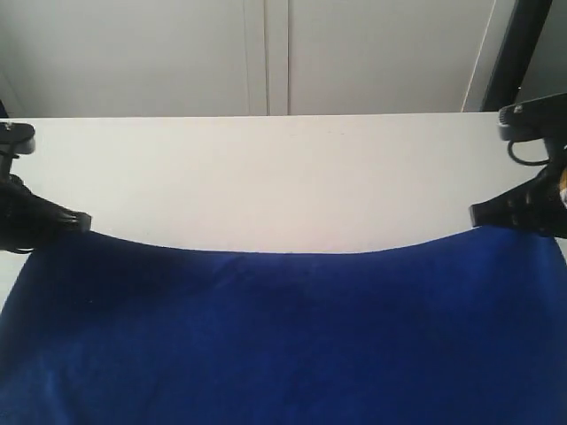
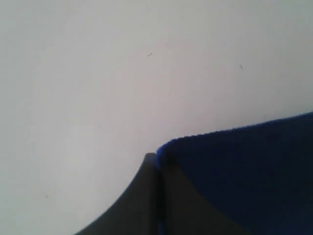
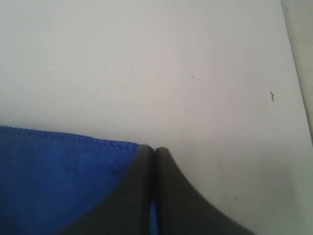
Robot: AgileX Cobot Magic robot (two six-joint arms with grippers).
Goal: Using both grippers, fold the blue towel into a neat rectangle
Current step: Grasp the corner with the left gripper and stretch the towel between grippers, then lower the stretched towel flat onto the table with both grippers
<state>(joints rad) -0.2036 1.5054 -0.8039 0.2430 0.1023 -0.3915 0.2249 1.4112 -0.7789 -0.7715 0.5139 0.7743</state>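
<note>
The blue towel (image 1: 283, 336) fills the lower half of the exterior view, lifted and stretched between both arms, its top edge sagging in the middle. My left gripper (image 1: 84, 221) pinches the towel's left corner and my right gripper (image 1: 476, 215) pinches the right corner. In the left wrist view the gripper (image 2: 156, 159) has its jaws pressed together on the towel (image 2: 244, 166), with blue cloth showing between the fingers. The right wrist view shows the same: my gripper (image 3: 154, 150) is shut with a blue strip of the towel (image 3: 54, 176) in the seam.
The white table (image 1: 283, 177) stretches beyond the towel to a pale wall. A dark post (image 1: 518, 53) stands at the far right. The table's edge (image 3: 296, 68) shows in the right wrist view.
</note>
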